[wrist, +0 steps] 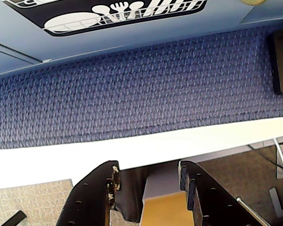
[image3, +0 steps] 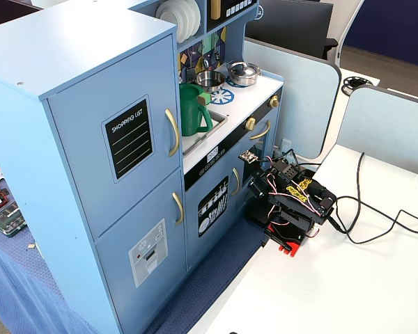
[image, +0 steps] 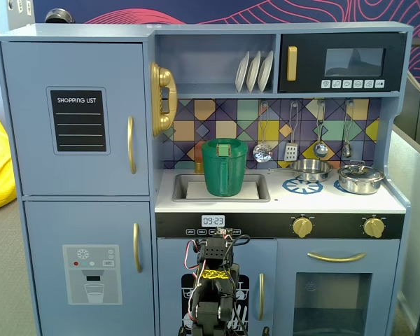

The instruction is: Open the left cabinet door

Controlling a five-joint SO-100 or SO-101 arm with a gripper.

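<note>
In a fixed view we see the left cabinet door (image: pixel 80 115) at upper left, shut, its gold handle (image: pixel 131 145) running vertically along the door's right edge. Our arm (image: pixel 213 287) sits folded low at centre, so the handle lies up and to the left of us. In the wrist view our gripper (wrist: pixel 148 174) points at the blue mat (wrist: pixel 132 99), fingers spread and empty.

The arm (image3: pixel 290 205) is sitting folded low on its base, its gripper (wrist: pixel 148 176) pointing downward, black fingers (wrist: pixel 193 181) standing parted and holding nothing.
</note>
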